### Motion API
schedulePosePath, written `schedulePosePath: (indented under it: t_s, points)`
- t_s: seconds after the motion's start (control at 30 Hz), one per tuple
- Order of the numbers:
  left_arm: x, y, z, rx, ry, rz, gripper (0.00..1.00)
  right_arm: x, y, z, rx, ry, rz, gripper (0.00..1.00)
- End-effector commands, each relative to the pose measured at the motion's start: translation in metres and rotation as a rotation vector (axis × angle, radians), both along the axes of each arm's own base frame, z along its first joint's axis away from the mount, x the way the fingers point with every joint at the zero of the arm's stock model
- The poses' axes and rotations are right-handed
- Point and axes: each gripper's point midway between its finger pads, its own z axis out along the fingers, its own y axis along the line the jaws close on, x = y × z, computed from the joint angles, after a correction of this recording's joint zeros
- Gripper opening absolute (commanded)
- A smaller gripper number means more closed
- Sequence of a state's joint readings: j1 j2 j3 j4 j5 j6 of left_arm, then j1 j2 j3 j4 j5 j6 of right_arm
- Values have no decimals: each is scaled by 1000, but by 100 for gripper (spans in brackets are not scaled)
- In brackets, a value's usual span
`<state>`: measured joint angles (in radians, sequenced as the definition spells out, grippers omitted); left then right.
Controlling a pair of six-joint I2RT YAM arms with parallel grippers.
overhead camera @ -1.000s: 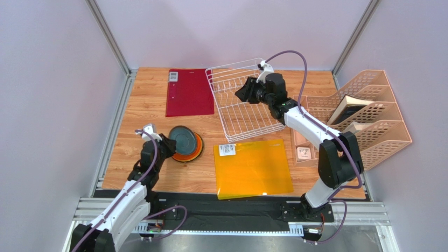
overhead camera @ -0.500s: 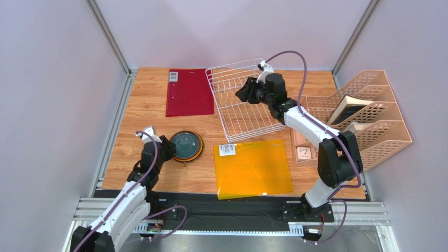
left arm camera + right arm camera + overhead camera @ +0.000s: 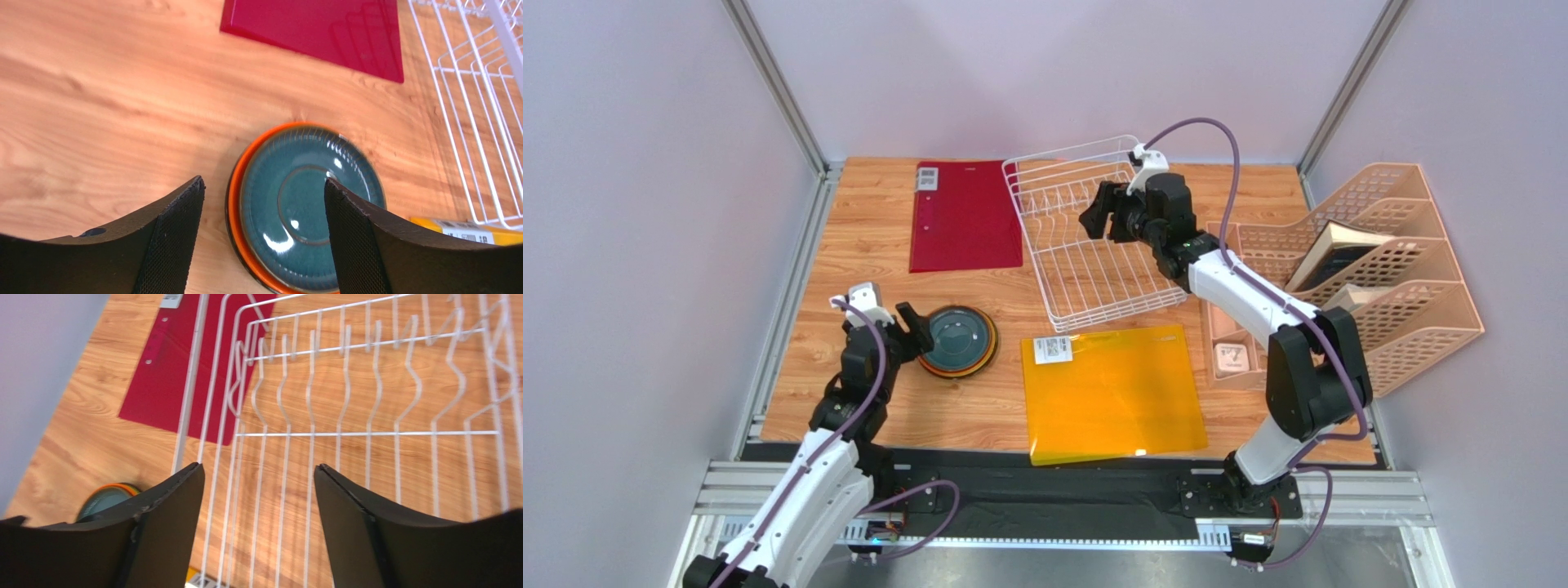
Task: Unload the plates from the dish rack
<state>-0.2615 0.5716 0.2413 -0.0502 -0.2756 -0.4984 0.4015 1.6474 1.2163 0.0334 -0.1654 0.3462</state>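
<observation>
Left wrist view: the left gripper (image 3: 263, 187) gapes wide over the teal-grey plate (image 3: 310, 211), which hides most of the orange plate (image 3: 235, 208) beneath. The right gripper (image 3: 258, 471), likewise spread, hangs over the dish rack (image 3: 368, 433).

orange plate (image 3: 236, 208) mostly hidden under teal plate (image 3: 310, 205); dish rack (image 3: 506, 37) cut off at frame edge

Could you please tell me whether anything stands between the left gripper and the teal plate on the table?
Nothing visible does. The left gripper hangs open close to the teal plate, which lies atop the orange plate, and the wrist view shows no object between them.
</observation>
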Motion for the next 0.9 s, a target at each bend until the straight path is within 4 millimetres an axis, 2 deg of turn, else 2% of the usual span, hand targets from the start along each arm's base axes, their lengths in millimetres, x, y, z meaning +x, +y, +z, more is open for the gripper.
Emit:
schedulePosePath:
  t_s: [0.0, 0.03, 0.07, 0.1, 0.2, 0.23, 0.3, 0.33, 0.43, 0.53, 0.87]
  points:
    - [17, 13, 58, 138, -136, 15, 77, 6, -36, 18, -133, -126, -119, 74]
    - [22, 13, 71, 150, -170, 10, 78, 10, -48, 21, -167, -142, -172, 75]
    - [25, 13, 76, 189, -179, -3, 78, 10, -52, 20, -200, -150, -182, 75]
    - [28, 13, 90, 196, -208, -5, 78, 7, -58, 23, -214, -163, -201, 75]
    - [35, 12, 110, 243, -240, -19, 78, 7, -78, 36, -251, -215, -287, 76]
    - [37, 12, 115, 255, -250, -24, 77, 5, -87, 33, -268, -219, -327, 76]
    - [41, 11, 128, 285, -276, -36, 78, 2, -96, 48, -262, -271, -372, 76]
    - [42, 11, 132, 294, -284, -37, 77, 0, -105, 44, -279, -273, -409, 76]
    - [45, 9, 145, 312, -311, -50, 78, -4, -116, 56, -279, -315, -461, 76]
    - [47, 5, 156, 310, -342, -70, 77, -6, -118, 58, -283, -317, -470, 76]
    - [41, 5, 162, 316, -356, -83, 73, -12, -115, 60, -264, -310, -445, 75]
